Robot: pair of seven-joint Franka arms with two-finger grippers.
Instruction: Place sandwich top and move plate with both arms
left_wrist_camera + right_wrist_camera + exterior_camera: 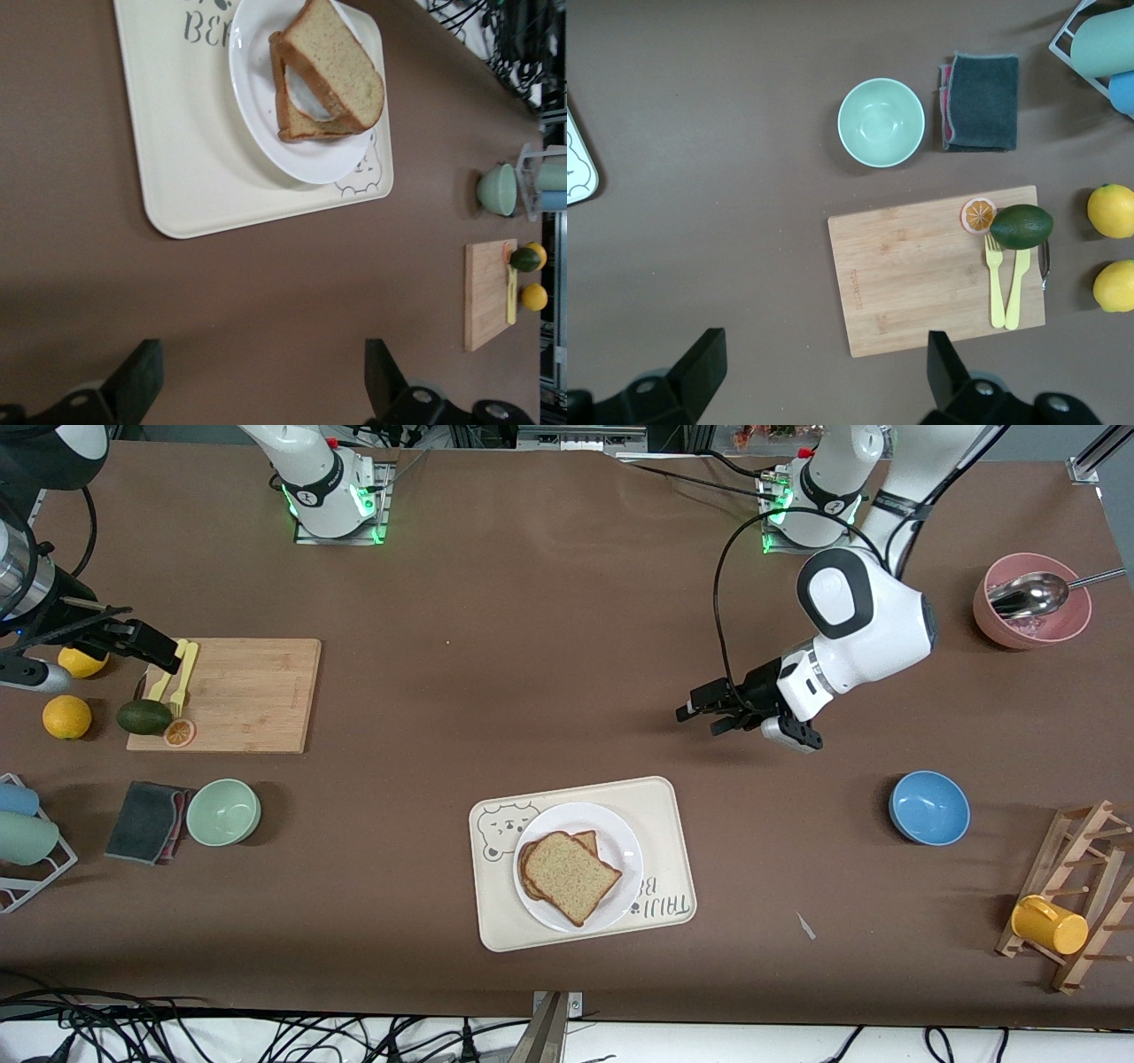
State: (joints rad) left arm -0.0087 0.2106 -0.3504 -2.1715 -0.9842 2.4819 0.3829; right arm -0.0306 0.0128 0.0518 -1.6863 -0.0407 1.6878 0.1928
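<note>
The sandwich top [574, 877] [341, 62], a plain brown slice, lies askew on a second slice [586, 840] on the white plate [620, 841] [257, 97]. In the left wrist view a bit of white shows between the two slices. The plate rests on a cream tray [660, 815] [177, 133] with a bear drawing. My left gripper [698, 721] [263, 363] hangs open and empty over bare table beside the tray. My right gripper [164, 654] [824, 354] is open and empty over the edge of the cutting board [239, 691] [921, 266] at the right arm's end.
On the board lie a yellow fork and knife, an avocado [144, 716] and an orange slice [180, 732]; two lemons [66, 716] sit beside it. Nearer the camera are a mint bowl [223, 811] and grey cloth [146, 821]. Blue bowl [928, 807], pink bowl with spoon [1032, 602], rack with yellow mug [1050, 924].
</note>
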